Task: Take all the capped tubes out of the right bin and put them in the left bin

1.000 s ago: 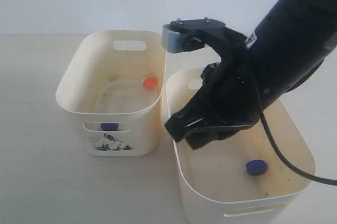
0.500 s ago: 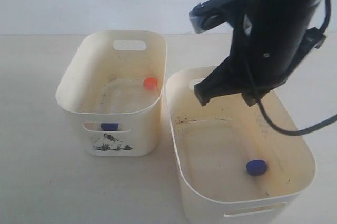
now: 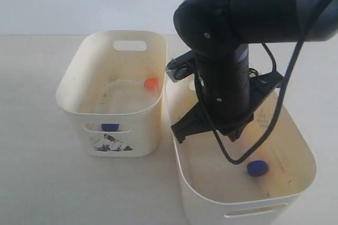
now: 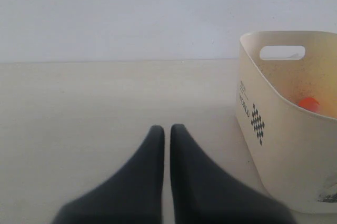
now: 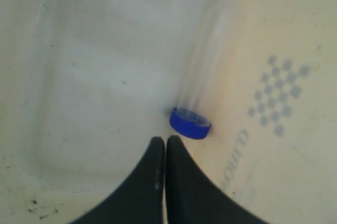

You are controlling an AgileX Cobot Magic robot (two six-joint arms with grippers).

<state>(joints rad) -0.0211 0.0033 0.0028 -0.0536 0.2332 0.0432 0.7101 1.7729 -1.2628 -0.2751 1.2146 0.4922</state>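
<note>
Right gripper (image 5: 165, 142), jaws pressed together and empty, hangs low in the right bin (image 3: 203, 206); blue-capped tube (image 5: 197, 92) lies just near-right of the tips, cap toward them, clear body running away along the bin's right wall; left gripper (image 4: 167, 129), jaws also together and empty, sits well apart, left of the left bin (image 4: 274, 150).

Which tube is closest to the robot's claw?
The blue-capped clear plastic tube, alone in the plain cream bin, beside the right gripper; the orange-capped tube sits in the other bin.
</note>
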